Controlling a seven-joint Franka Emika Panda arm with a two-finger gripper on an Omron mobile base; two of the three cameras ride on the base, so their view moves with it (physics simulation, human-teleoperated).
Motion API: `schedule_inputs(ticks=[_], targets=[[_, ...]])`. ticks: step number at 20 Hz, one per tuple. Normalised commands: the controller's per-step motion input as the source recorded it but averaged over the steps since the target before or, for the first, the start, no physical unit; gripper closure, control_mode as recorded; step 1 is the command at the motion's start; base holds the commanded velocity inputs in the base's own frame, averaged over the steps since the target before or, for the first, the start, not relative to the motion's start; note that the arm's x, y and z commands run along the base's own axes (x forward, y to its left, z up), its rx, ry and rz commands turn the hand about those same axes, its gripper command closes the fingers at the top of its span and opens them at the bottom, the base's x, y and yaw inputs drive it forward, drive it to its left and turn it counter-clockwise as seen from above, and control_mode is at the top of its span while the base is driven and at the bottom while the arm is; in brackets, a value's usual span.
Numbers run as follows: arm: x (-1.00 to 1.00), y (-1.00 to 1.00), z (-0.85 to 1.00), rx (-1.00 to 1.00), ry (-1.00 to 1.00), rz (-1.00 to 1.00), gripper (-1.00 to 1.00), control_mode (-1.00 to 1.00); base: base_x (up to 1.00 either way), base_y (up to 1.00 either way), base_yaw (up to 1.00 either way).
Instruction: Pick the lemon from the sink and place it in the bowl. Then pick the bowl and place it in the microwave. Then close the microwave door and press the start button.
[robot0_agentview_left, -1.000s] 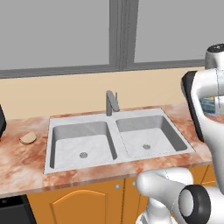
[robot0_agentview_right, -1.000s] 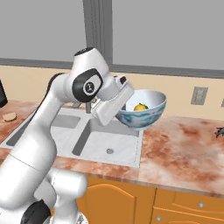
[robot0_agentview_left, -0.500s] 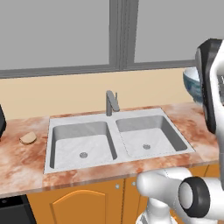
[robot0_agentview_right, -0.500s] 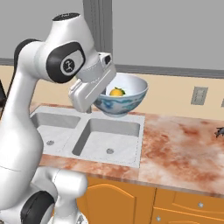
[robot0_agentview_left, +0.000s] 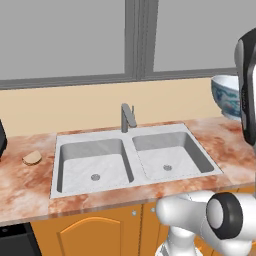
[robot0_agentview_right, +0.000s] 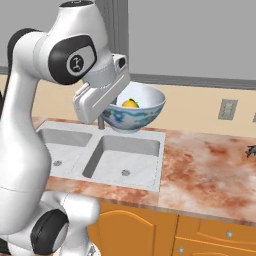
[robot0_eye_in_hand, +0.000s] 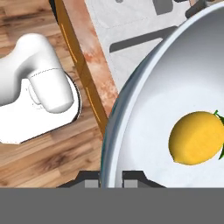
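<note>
Bread lump: a tan lump (robot0_agentview_left: 32, 158) lies on the far-left counter (robot0_agentview_left: 20, 185), well apart from my work and no part of it.
Sink: both basins of the sink (robot0_agentview_left: 130, 160) sit bare below me; the faucet (robot0_agentview_left: 127, 117) stands at the far rim between them.
What changed: the bowl (robot0_agentview_right: 134, 107) now hangs in the air over the sink's far edge in the right base view, higher and further left across that view than a second ago. In the left base view it has come into sight at the right edge, where earlier my arm covered it.
Meaning: the lemon step looks done, and I judge I am midway through carrying the bowl towards the microwave, which I cannot see from here.
Lemon: the lemon (robot0_eye_in_hand: 197, 138) rests inside the bowl, near its middle, green tip to the right in the hand view.
Gripper: my gripper (robot0_eye_in_hand: 111, 178) is nearly closed, one finger on each side of the bowl's rim, so I have the bowl pinched by its wall.
Risk: held by one edge, the bowl could tip, and I think the lemon might roll if I swing fast.
Right counter: marbled stone, with a small dark object at its far right and a wall socket (robot0_agentview_right: 227, 109) above it.
</note>
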Motion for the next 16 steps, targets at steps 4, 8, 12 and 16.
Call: schedule_inputs(ticks=[4, 8, 12, 16], targets=[[0.00, 0.00, 0.00, 0.00, 0.00, 0.00, 1.00, 1.00, -0.54, 0.04, 0.00], [0.00, 0.00, 0.00, 0.00, 0.00, 0.00, 1.00, 1.00, -1.00, 0.31, 0.00], [0.00, 0.00, 0.00, 0.00, 0.00, 0.00, 1.00, 1.00, -0.92, 0.38, 0.00], [0.00, 0.00, 0.00, 0.00, 0.00, 0.00, 1.00, 1.00, -0.59, 0.36, 0.00]])
